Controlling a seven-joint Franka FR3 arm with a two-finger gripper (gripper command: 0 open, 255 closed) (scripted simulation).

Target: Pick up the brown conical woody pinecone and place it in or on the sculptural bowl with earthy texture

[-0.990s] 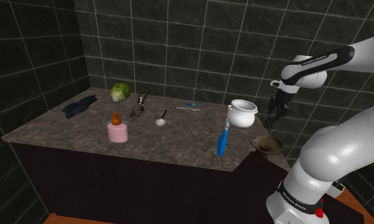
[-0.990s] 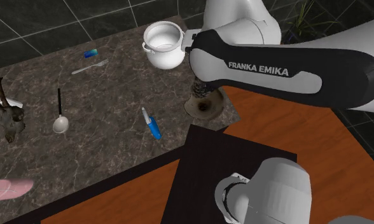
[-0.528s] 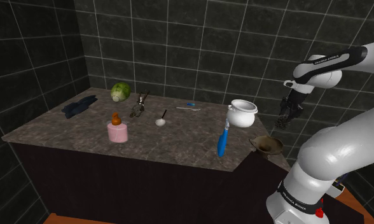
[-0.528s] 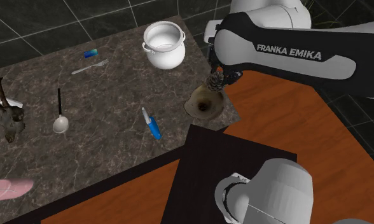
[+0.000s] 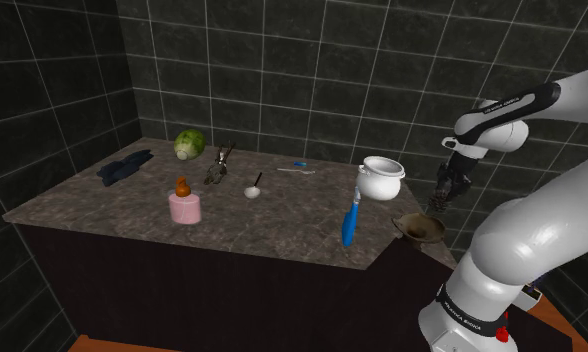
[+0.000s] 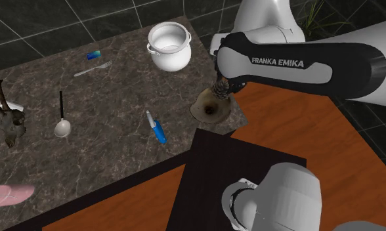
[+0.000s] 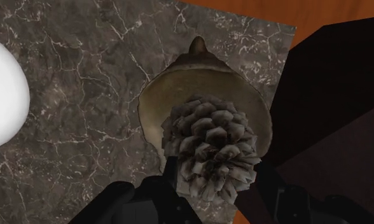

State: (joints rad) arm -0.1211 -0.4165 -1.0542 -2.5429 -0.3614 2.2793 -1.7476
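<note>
i have the gripper (image 7: 210,186) closed on the pinecone (image 7: 208,146): in the wrist view the two black fingers (image 7: 159,194) clasp it from either side near its wider end, and its brown scaly body sticks out past the fingertips. the jaws stand only as far apart as the pinecone is wide. the pinecone is held up in the air, directly over the hollow of the earthy brown bowl (image 7: 198,67), with the bowl's rim and little knob showing around it. in the shoulder view the pinecone (image 5: 438,200) hangs just above the bowl (image 5: 420,229) and there is a gap between them, so it is not resting in it. the bowl sits at the corner of the dark marbled counter (image 5: 132,210), close to the edge, near the white pot (image 5: 382,178) and the blue-handled tool (image 5: 350,222). the arm (image 5: 522,100) rises from the stand at the shoulder view's lower right, arches up, and its forearm comes back in from the right edge; the wrist bends down so that the hand points down at the bowl. in the second exterior view the forearm lies across above the bowl (image 6: 210,110), with the pinecone (image 6: 220,86) showing beneath it, beside the orange wooden floor (image 6: 283,125).
</note>
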